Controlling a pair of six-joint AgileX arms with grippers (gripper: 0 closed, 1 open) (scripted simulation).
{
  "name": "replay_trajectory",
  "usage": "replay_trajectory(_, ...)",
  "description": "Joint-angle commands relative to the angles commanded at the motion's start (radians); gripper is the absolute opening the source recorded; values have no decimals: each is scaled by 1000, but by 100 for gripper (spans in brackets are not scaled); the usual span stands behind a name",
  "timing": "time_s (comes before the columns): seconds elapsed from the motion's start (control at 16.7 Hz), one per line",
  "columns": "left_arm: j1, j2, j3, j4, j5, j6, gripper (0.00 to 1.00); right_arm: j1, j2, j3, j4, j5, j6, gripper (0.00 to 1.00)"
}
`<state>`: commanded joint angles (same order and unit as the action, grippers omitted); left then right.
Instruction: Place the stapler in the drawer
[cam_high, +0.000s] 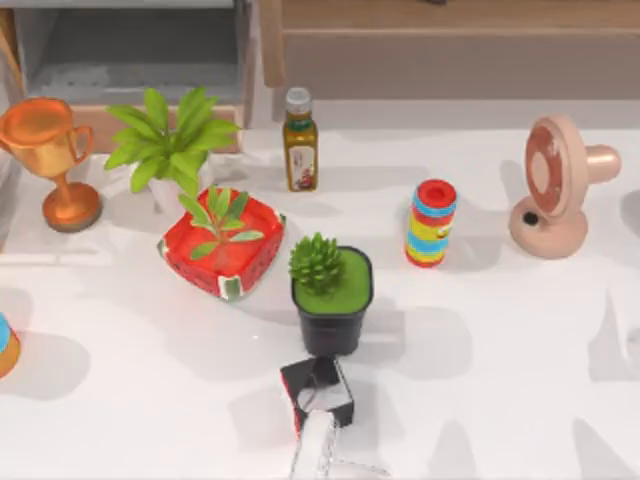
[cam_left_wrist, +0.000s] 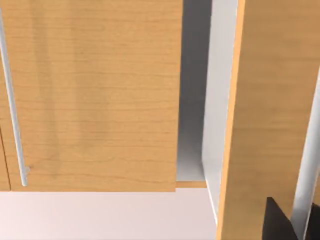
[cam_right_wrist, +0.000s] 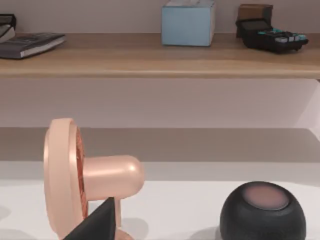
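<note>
Small white elongated stapler (cam_high: 318, 445) lies at the table's near edge; boxy grey-walled drawer (cam_high: 130, 55) stands open at far left. Gripper states indeterminate. Grasp should span the stapler's narrow width

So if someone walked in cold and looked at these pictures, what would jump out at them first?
Probably the red watermelon-patterned square planter with its leafy sprig, left of centre on the white table, and the green succulent in a black pot just to its right. Next, the shiny copper trophy cup at the far left and the pink desk fan at the far right. The open drawer with a grey interior sits at the back left.
</note>
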<state>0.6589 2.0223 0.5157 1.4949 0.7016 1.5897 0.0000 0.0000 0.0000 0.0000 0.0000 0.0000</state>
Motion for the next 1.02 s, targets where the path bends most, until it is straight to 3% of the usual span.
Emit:
replay_trajectory(0.3, 0, 12, 2, -12, -2, -3, 0, 0, 0, 0, 0, 0, 0, 100)
replay_trajectory(0.78, -116, 98, 213, -129, -117, -8, 0, 0, 0, 0, 0, 0, 0, 100)
replay_trajectory(1.02, -113, 101, 212, -135, -118, -10, 0, 0, 0, 0, 0, 0, 0, 100)
